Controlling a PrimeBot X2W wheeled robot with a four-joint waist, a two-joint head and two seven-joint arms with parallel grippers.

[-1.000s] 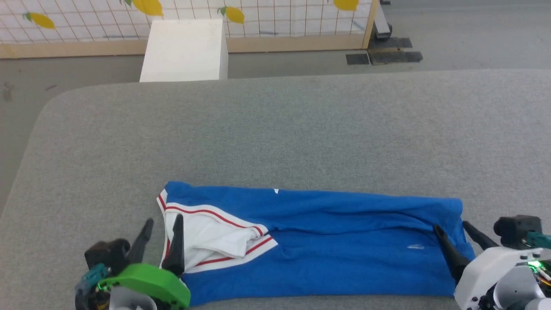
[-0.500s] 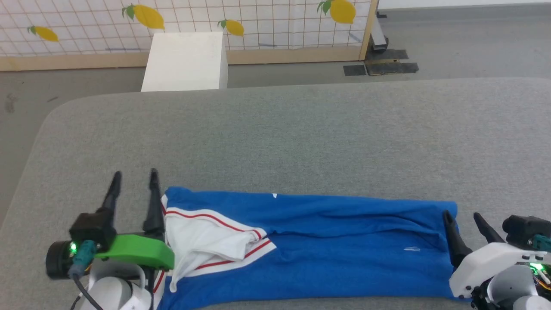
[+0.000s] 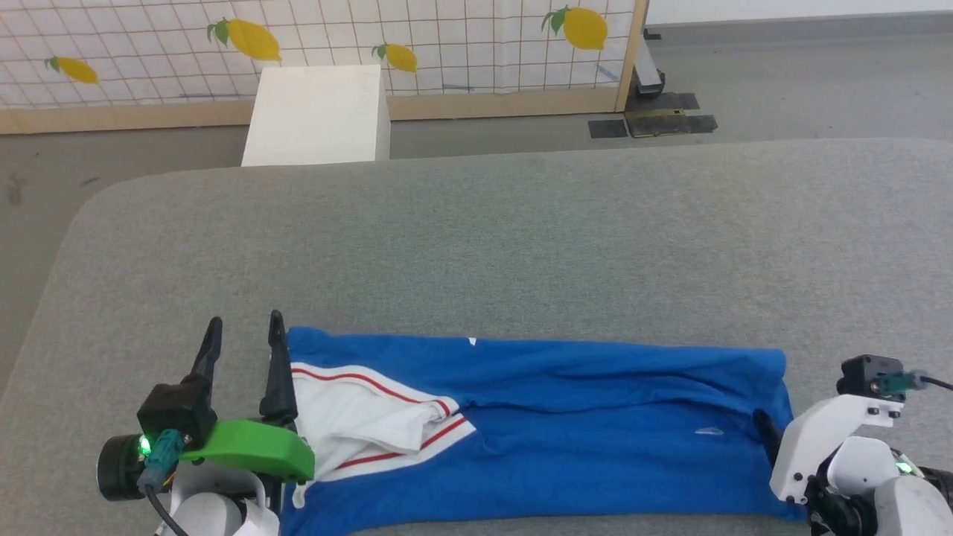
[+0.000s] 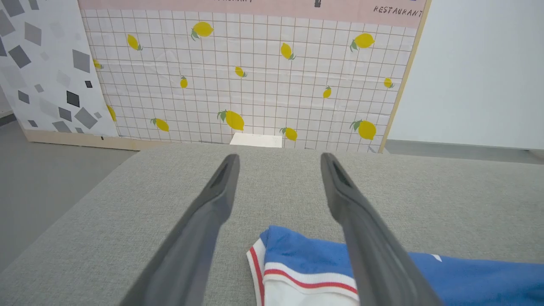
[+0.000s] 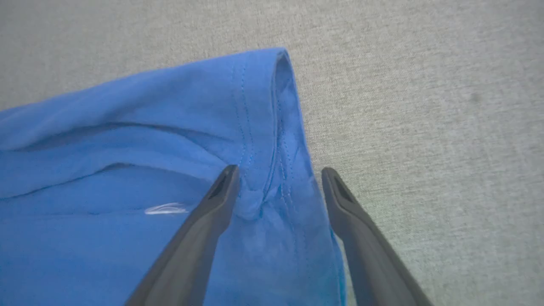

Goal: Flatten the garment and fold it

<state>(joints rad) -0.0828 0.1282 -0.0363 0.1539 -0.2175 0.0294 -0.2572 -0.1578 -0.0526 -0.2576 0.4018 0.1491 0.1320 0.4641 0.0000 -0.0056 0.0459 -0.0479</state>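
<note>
The garment (image 3: 566, 439) lies on the grey table (image 3: 476, 238) as a long royal-blue band running left to right, with a white sleeve (image 3: 350, 417) and red-striped trim at its left end. My left gripper (image 3: 245, 321) is open just left of that end; in the left wrist view its fingers (image 4: 212, 204) straddle bare table, with the garment's corner (image 4: 293, 250) under the right one. My right gripper (image 5: 278, 171) is open over the garment's right hem (image 5: 276, 127), one finger above the cloth and one beyond its edge. A small white mark shows near the right hem.
A white box (image 3: 316, 115) stands on the floor beyond the table's far edge, before a lemon-patterned grid panel (image 3: 447, 37). Dark mats (image 3: 655, 119) lie on the floor at the back right. The table's rounded corner (image 3: 82, 216) is at the far left.
My left gripper has come off the white sleeve and moved out beside the garment's left edge. My right gripper has tipped down over the right hem, its wrist now covering most of its fingers.
</note>
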